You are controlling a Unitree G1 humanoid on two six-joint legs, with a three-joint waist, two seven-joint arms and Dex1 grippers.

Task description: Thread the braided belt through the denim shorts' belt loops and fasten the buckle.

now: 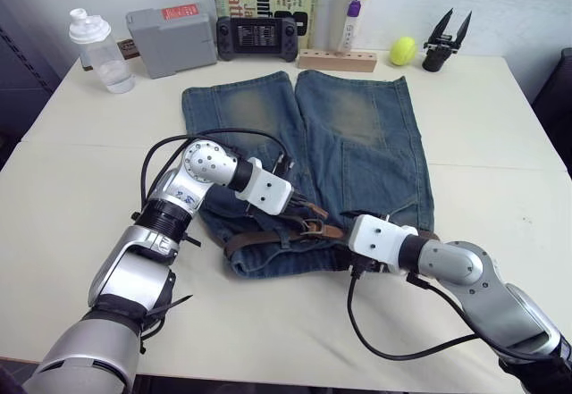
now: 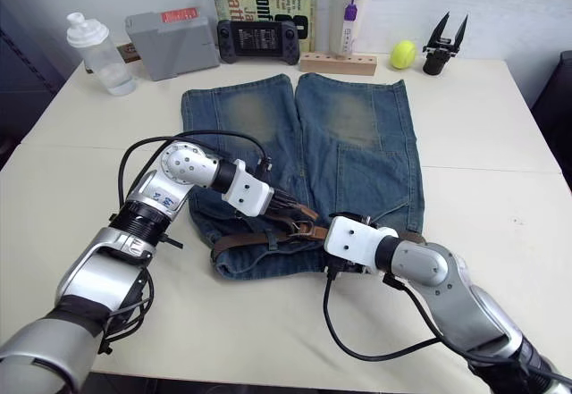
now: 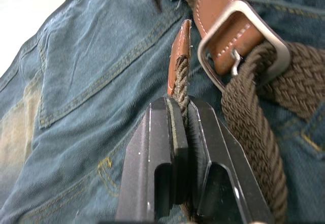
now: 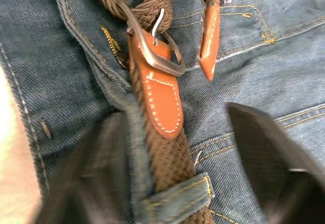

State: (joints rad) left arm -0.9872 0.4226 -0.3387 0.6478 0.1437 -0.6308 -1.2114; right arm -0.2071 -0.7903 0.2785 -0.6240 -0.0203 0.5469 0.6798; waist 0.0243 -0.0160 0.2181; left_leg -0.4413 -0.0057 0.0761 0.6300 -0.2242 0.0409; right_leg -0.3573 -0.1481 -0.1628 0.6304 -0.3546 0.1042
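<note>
The denim shorts (image 1: 340, 135) lie flat mid-table, waistband at the near edge, with the braided belt (image 3: 254, 127) running along that waistband through a belt loop (image 4: 177, 196). My left gripper (image 3: 182, 117) is clenched on the woven strap just behind its leather tip (image 3: 179, 56), which stands just beside the buckle (image 3: 244, 41). My right gripper (image 4: 172, 148) hangs released, its fingers straddling the strap near the buckle. The braid looks soft and floppy, so I judge the grip belongs close to the stiffer tip. The metal frame looks light and likely to skid; pinching the leather tab behind it should steady it.
</note>
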